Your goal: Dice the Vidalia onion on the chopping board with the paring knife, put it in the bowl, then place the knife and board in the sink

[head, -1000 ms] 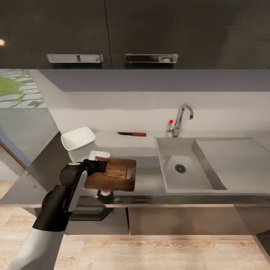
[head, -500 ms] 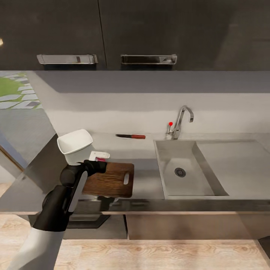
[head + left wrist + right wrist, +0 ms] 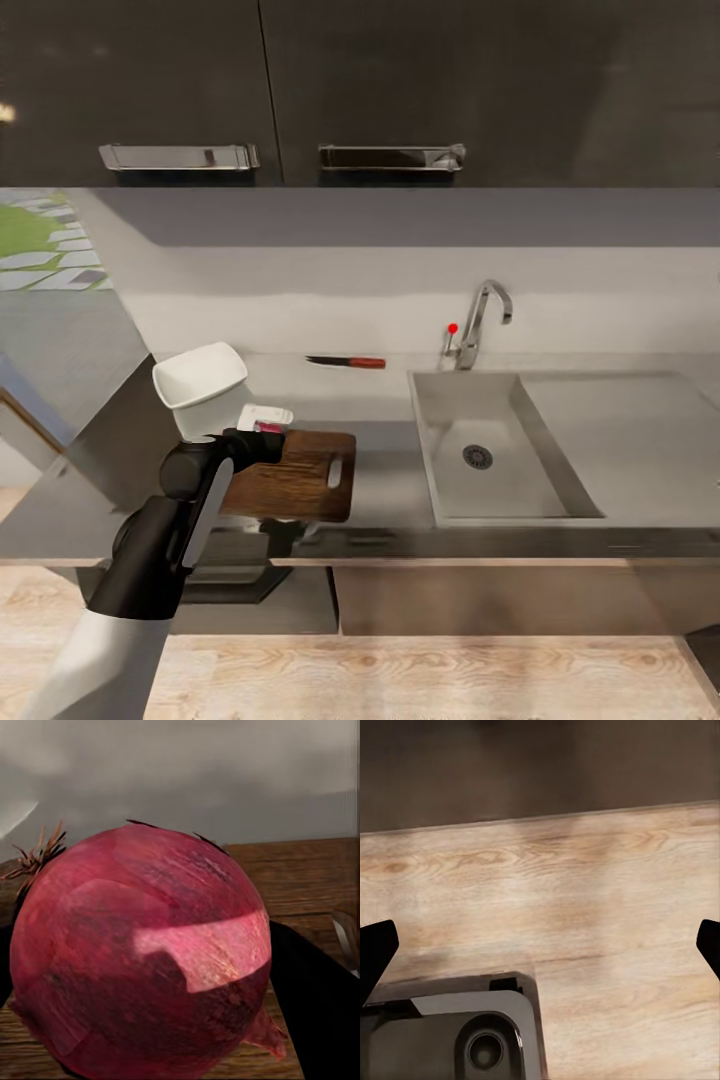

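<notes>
Filling the left wrist view, the Vidalia onion (image 3: 142, 956) sits between the dark fingers of the left claw (image 3: 268, 436), which is closed on it, low over the near-left corner of the chopping board (image 3: 300, 478); whether the bulb already touches the wood cannot be told. Holding it there makes sense: the board is where the dicing happens, so the onion is probably about to be set down. The board lies flat on the worktop (image 3: 385, 475), its oval slot turned toward the sink (image 3: 480, 455), a handy end to grab when it goes into the basin later. The bowl (image 3: 203, 383) appears tipped just behind the left arm, close by the board for receiving the cubes. The paring knife (image 3: 346, 361) rests untouched near the back wall, well apart from the board, beside the tap (image 3: 478, 322). The right claw (image 3: 540, 945) hangs with fingertips spread wide, empty, over the wood floor (image 3: 607, 885), presumably kept free for the knife.
</notes>
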Available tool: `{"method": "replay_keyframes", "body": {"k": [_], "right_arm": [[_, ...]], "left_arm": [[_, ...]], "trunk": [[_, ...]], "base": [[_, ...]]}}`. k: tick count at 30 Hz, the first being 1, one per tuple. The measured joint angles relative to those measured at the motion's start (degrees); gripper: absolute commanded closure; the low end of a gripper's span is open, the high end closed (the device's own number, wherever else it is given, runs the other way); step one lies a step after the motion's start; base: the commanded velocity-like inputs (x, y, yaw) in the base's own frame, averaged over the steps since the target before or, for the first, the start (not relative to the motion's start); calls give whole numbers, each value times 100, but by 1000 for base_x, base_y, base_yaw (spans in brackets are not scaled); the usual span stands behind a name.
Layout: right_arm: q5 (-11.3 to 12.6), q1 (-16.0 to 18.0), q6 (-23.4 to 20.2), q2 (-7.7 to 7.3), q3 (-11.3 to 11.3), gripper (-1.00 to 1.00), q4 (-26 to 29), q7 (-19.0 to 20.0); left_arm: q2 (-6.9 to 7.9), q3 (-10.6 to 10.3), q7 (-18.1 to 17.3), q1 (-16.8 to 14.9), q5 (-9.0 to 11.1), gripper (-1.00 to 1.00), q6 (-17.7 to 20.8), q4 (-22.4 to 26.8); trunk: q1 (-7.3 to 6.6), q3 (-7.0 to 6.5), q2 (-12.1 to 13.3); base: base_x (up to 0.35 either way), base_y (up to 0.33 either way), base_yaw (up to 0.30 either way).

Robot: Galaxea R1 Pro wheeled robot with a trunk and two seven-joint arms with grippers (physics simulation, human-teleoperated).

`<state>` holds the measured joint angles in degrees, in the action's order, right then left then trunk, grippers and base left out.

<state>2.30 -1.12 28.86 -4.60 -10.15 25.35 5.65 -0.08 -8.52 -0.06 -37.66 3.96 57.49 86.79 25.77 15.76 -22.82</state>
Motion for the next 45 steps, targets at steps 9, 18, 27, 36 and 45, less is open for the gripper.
{"method": "replay_keyframes", "body": {"k": [9,18,27,36,45], "right_arm": [[0,0,0,0,0,-100,0,0],[0,0,0,0,1,-100,1,0],[0,0,0,0,1,-100,1,0],[2,0,0,0,1,-100,0,0],[0,0,-10,0,1,-100,-1,0]], "left_arm": [[0,-1,1,1,0,100,-1,-3],[-5,-2,3,1,1,100,-7,-7],[-7,-2,7,1,1,100,-9,-101],[-8,-2,12,1,1,100,-9,-129],[-7,-2,12,1,-5,100,-9,-207]], "trunk": [[-1,-1,0],[-2,0,1],[-2,0,1],[-2,3,1],[-2,51,1]], "base": [[-124,0,0],[-4,0,0],[0,0,0],[0,0,0],[0,0,0]]}}
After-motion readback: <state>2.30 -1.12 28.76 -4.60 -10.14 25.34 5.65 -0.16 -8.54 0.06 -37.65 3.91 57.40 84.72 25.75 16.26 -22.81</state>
